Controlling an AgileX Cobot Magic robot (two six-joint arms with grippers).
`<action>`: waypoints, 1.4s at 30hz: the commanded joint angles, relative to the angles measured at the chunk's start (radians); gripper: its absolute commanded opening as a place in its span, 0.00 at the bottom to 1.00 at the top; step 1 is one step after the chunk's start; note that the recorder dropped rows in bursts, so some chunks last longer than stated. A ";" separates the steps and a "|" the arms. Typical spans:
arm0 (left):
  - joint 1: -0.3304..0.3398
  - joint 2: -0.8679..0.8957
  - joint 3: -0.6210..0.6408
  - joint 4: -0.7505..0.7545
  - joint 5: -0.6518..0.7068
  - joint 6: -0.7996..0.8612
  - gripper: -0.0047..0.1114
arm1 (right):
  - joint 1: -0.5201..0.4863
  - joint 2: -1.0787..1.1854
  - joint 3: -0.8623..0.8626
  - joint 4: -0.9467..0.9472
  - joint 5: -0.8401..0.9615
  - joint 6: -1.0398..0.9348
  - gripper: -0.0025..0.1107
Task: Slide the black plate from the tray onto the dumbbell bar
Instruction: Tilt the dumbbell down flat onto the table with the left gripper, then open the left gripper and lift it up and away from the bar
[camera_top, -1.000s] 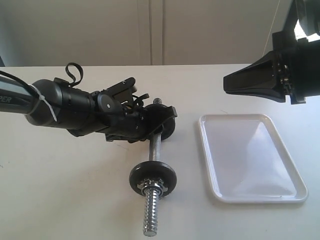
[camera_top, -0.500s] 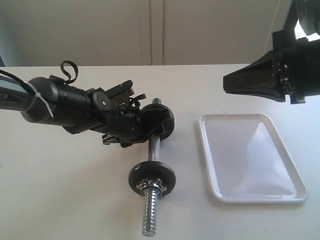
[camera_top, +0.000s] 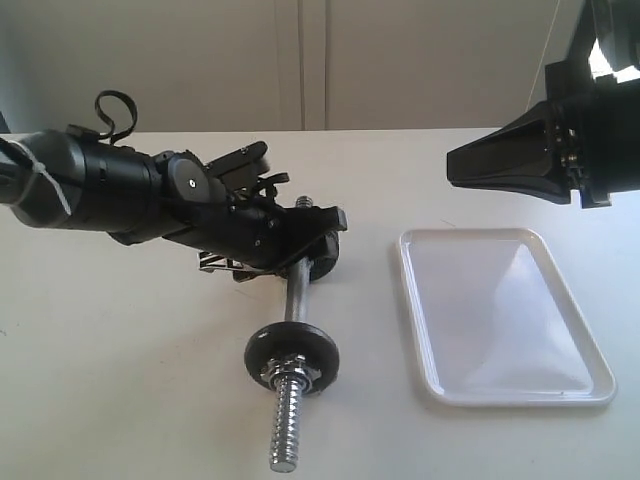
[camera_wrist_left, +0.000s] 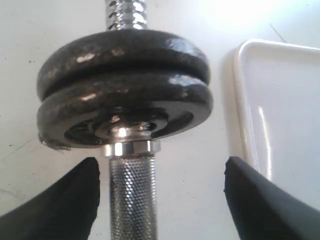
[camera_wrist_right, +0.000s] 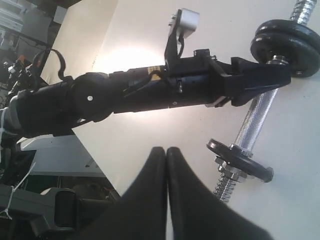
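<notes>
left gripper (camera_wrist_left: 161, 170) jaws spread astride dumbbell bar (camera_wrist_left: 132, 195); right gripper (camera_wrist_right: 166, 155) pinched shut, empty | black plate (camera_wrist_left: 120, 52) looks seated, off tray (camera_top: 515, 398) | I'd lift left clear without nudging bar

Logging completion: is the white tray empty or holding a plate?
Empty. The exterior view shows the tray bare inside; two black discs sit stacked on the dumbbell bar in the left wrist view.

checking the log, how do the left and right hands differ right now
The left black hand is open, its fingers straddling the chrome knurled dumbbell bar; the right black hand is shut and empty. The left is low at the table; the right is raised. Both are black.
</notes>
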 joint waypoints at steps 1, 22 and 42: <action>0.005 -0.029 -0.003 0.028 0.036 0.002 0.67 | -0.001 -0.008 0.006 0.015 0.004 -0.015 0.02; 0.068 -0.134 -0.003 0.144 0.202 0.051 0.67 | -0.001 -0.008 0.006 0.041 0.004 -0.040 0.02; 0.068 -0.639 -0.003 0.533 0.709 -0.002 0.06 | -0.001 -0.025 0.013 0.003 0.004 -0.209 0.02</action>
